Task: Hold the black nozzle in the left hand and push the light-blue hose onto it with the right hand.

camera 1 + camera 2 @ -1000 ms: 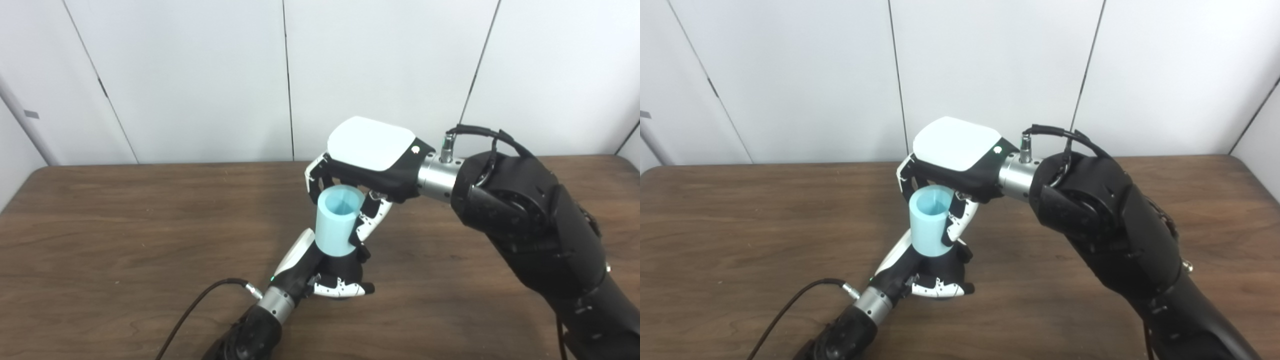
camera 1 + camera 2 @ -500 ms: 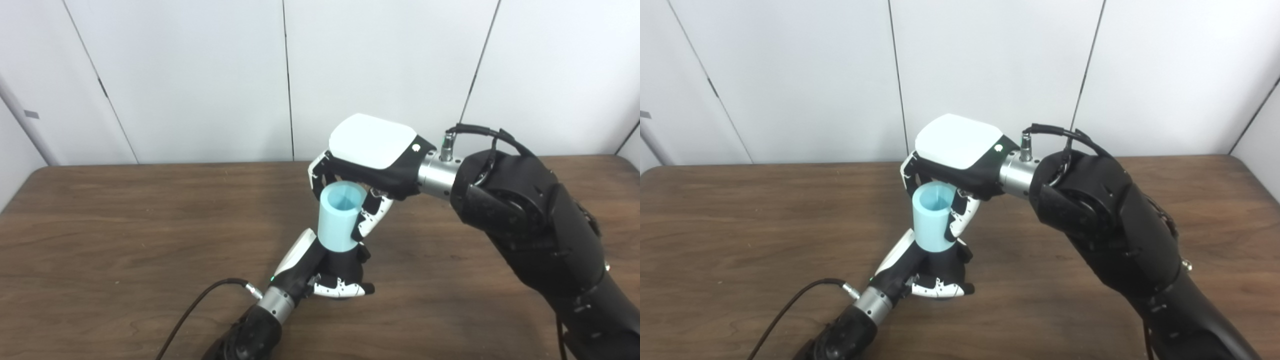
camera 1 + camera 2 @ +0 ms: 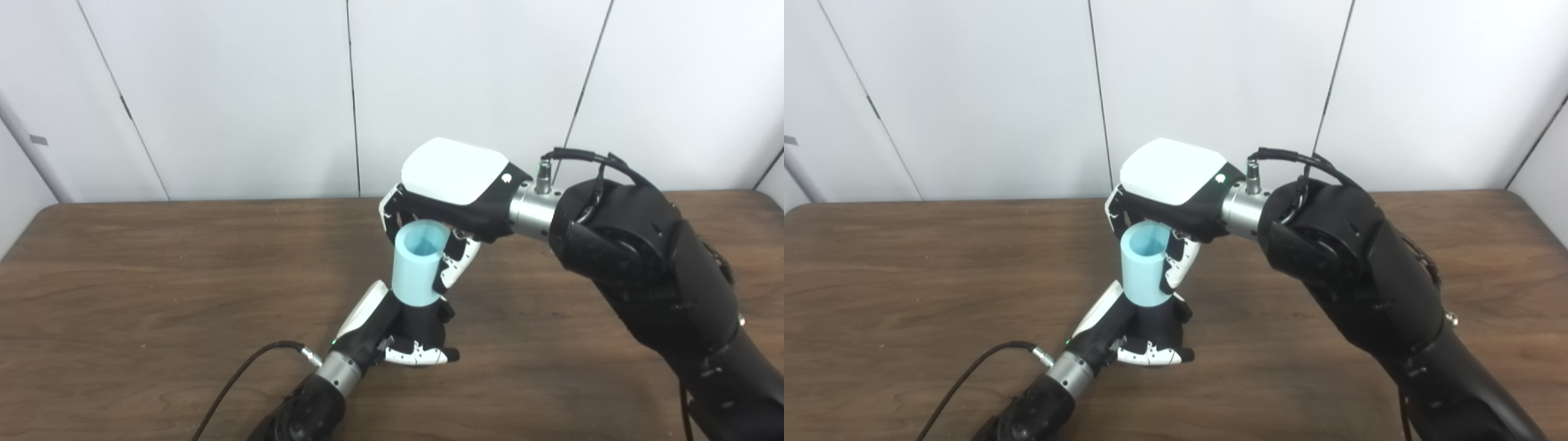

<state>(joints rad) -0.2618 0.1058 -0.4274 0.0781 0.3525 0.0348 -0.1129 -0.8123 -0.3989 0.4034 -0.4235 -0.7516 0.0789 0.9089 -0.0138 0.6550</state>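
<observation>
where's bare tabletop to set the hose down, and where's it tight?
Free: the wooden table from its left edge up to the left hand and its cable; also the near strip between that hand and the right arm. Crowded: centre, where the right hand grips the light-blue hose directly above the left hand.

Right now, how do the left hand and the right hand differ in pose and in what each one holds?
The left hand sits low by the table, wrapped around a black part, seemingly the nozzle; the right hand is raised above it, closed on the light-blue hose. The left hand reaches up from below; the right hand comes in from the side, white back up. Both are gripping their part.
</observation>
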